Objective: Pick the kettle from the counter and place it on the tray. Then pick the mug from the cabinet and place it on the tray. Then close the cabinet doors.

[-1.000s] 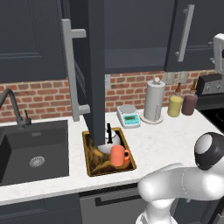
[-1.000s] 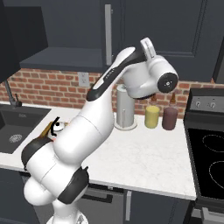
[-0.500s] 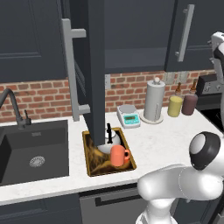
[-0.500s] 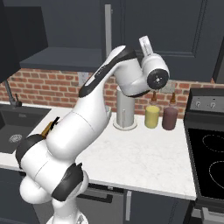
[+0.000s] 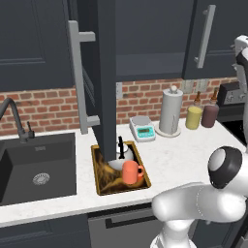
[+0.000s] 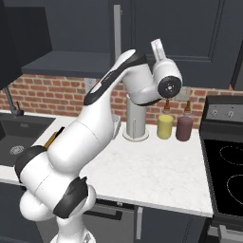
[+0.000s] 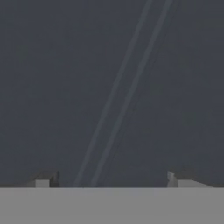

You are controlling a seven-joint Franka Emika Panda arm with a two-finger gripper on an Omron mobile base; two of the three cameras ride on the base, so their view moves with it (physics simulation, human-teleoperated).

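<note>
Counter (image 5: 184,150) carries the tray (image 5: 99,181) at its front edge beside the sink (image 5: 36,169); kettle (image 5: 122,154) and mug (image 5: 131,172) already sit on it. Your remaining thing is the door (image 5: 107,72), swung open edge-on above the tray. Judged rigid, light on its hinge; push the flat panel or hook the bar handle (image 5: 77,77). Gripper (image 7: 111,181) jaws spread wide, empty, facing a navy panel.

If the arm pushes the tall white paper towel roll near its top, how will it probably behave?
The paper towel roll stands upright, tall over a small round base, so a high push would probably tip it. It is likely light and soft. Tipped over, its round shape may roll toward the yellow jar.
</note>
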